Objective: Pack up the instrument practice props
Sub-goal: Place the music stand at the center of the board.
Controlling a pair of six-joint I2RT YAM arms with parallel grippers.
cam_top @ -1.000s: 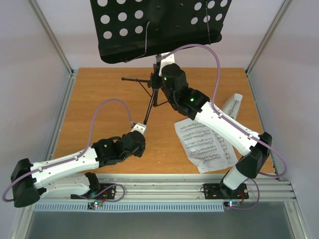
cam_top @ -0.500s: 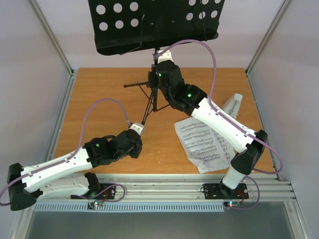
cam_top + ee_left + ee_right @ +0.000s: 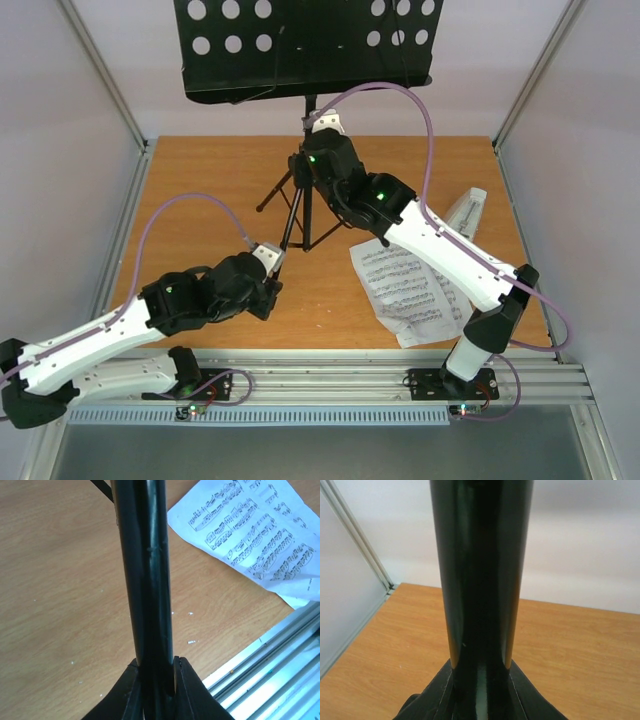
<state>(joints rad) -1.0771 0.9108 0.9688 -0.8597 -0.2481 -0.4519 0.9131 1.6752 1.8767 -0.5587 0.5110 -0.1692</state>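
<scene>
Black tripod music stand (image 3: 300, 50) standing at the rear centre of the bench (image 3: 200, 180). Right tool (image 3: 480, 672) clenching its pole below the desk, left tool (image 3: 155, 667) clenching a tripod leg. Sheet-music pages (image 3: 410, 290) lying right of the legs, partly under the right arm (image 3: 450, 250). More sheet music lying beyond them, near the right edge.

Across the middle of the overhead view, an orange-brown wooden tabletop (image 3: 200, 170). Along its near edge, low in the frame, a band of ribbed aluminium rails (image 3: 340, 375). Just below that, a thin white perforated strip (image 3: 300, 415), then a dull grey surface (image 3: 330, 455) down to the bottom edge. At upper left, a slanted metal post (image 3: 103, 75), and at upper right a matching post (image 3: 538, 70), each ending near a far corner of the tabletop. Behind and to both sides, plain pale walls (image 3: 50, 200). In the left wrist view, a few tiny white specks (image 3: 191, 641) scattered on the wood near centre.
</scene>
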